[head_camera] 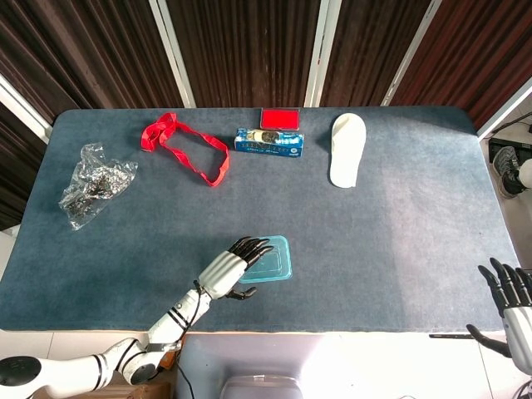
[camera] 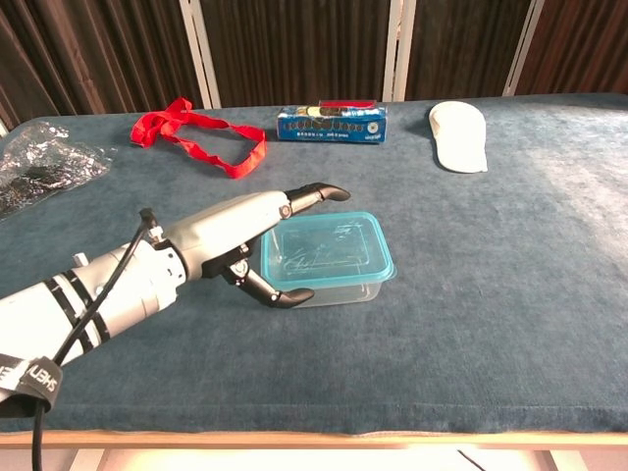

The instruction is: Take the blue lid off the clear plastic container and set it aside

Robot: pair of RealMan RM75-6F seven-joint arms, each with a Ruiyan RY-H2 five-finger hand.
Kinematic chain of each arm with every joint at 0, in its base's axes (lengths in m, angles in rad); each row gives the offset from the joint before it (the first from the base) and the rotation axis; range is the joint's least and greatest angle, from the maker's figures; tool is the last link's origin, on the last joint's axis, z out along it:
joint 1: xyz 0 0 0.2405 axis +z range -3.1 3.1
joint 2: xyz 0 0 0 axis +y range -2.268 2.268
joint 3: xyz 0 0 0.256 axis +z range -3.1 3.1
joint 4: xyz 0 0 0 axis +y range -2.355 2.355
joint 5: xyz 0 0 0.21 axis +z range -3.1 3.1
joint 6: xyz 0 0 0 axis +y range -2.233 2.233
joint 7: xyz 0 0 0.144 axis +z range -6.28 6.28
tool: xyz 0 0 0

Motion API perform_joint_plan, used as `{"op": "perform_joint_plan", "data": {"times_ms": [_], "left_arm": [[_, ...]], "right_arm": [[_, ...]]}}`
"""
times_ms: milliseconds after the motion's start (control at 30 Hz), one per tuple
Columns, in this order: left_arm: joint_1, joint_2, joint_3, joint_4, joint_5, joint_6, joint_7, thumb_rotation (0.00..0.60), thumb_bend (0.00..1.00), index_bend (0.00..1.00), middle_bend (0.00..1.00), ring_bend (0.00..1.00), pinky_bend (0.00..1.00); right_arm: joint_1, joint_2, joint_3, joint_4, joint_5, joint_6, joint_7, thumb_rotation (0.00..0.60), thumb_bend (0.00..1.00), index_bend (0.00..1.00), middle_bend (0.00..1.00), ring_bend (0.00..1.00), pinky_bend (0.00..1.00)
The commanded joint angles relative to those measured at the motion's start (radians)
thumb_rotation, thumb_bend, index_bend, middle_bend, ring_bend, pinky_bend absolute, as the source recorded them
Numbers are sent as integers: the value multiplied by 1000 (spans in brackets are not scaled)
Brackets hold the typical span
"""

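Note:
The clear plastic container [camera: 339, 291] stands near the table's front middle with its blue lid [head_camera: 277, 259] [camera: 334, 247] on. My left hand [head_camera: 229, 268] [camera: 235, 238] reaches in from the left. Its fingers [camera: 319, 191] stretch over the lid's left edge and the thumb [camera: 280, 295] curves in front of the container's near-left corner. The fingers are apart and I see no grip on the lid. My right hand [head_camera: 509, 301] hangs off the table's front right corner with its fingers spread and nothing in it.
At the back lie a red strap [head_camera: 187, 150] [camera: 201, 137], a blue box [head_camera: 270, 142] [camera: 331, 126], a flat red item [head_camera: 280, 118] and a white insole [head_camera: 347, 150] [camera: 458, 135]. A crumpled plastic bag [head_camera: 96, 183] [camera: 39, 172] lies at the left.

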Motion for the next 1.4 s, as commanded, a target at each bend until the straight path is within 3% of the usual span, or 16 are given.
{"op": "perform_joint_plan", "data": {"times_ms": [33,833,967,1067,1200,1400], "left_arm": [[-12,5,0,4,-23,-14,3,600,288,0,0,0,0],[-65,23,-8,41,-163,-120,-46,600,283,0,0,0,1],[-70,23,-3,45,-173,-125,-47,600,276,0,8,0,81],[-69,14,4,50,-172,-119,-62,600,275,0,108,44,181],[-59,-17,18,81,-140,-65,-75,600,284,0,314,191,339],[-44,-83,55,178,-61,38,-106,600,295,0,464,306,453]], "right_arm": [[-1,1,1,-1,1,-3,-2,600,269,0,0,0,0],[-2,1,0,0,-13,-16,-12,600,269,0,0,0,0],[2,-4,1,1,-18,-23,-18,600,269,0,0,0,0],[13,-19,2,8,-32,-32,-33,600,269,0,0,0,0],[51,-45,11,22,-49,-76,-46,600,269,6,0,0,0],[155,-104,45,65,-80,-171,-29,600,269,190,0,0,0]]}}
